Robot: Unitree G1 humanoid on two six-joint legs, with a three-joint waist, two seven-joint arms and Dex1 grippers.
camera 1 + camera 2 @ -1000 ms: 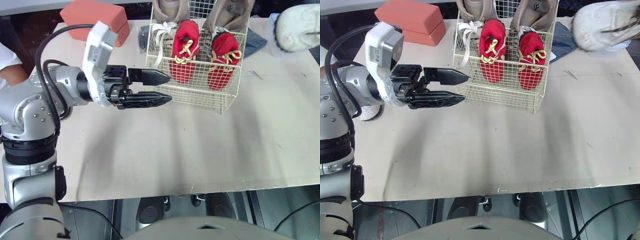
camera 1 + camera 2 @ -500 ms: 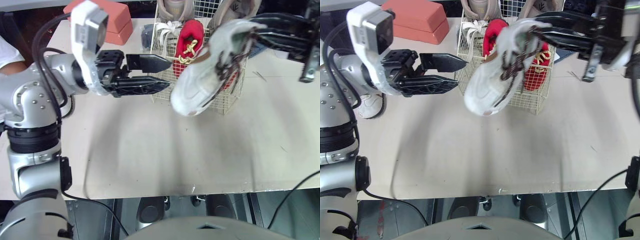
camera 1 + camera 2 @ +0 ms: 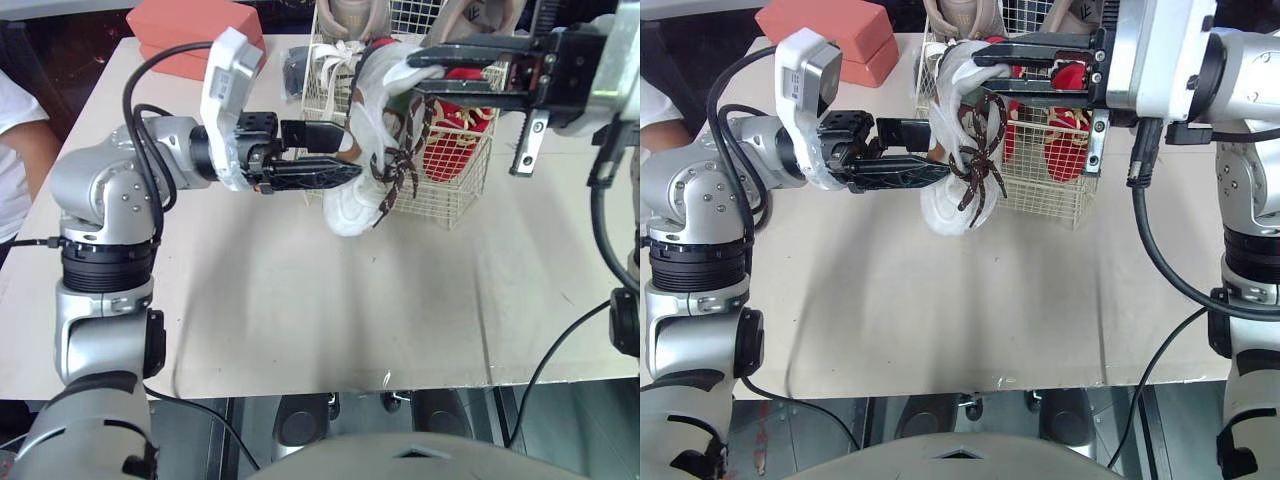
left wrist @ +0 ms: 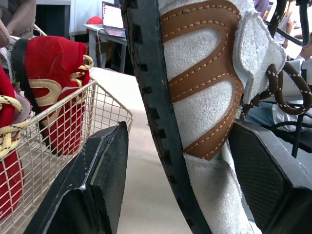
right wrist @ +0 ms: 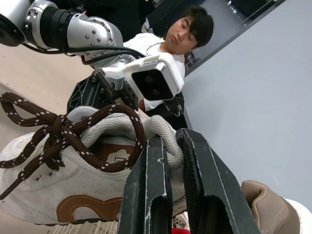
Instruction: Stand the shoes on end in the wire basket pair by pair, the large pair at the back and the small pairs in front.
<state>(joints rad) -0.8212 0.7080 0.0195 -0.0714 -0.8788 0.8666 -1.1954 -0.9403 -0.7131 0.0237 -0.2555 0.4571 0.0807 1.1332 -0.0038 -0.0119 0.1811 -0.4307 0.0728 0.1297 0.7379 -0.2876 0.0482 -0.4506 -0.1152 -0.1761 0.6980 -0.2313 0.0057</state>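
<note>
A white suede shoe (image 3: pixel 352 200) with brown laces (image 3: pixel 402 170) hangs toe-down over the table, just in front of the wire basket (image 3: pixel 445 205). My right gripper (image 3: pixel 420 76) is shut on its collar (image 5: pixel 163 127) from above. My left gripper (image 3: pixel 345 152) stands open with one finger (image 4: pixel 100 180) on each side of the shoe's sole and flank (image 4: pixel 204 97). In the basket's front row stands a red pair (image 3: pixel 455 135), toes down. Two large tan shoes (image 3: pixel 345 15) stand behind them.
An orange-red box (image 3: pixel 185 30) lies at the table's back left. A person (image 3: pixel 20 150) sits past the left edge. A dark item (image 3: pixel 295 68) lies left of the basket. Bare tabletop (image 3: pixel 330 300) stretches in front of the basket.
My right gripper has carried the white shoe left from the back right and turned it toe-down. My left gripper has closed in, its fingers now straddling the shoe.
</note>
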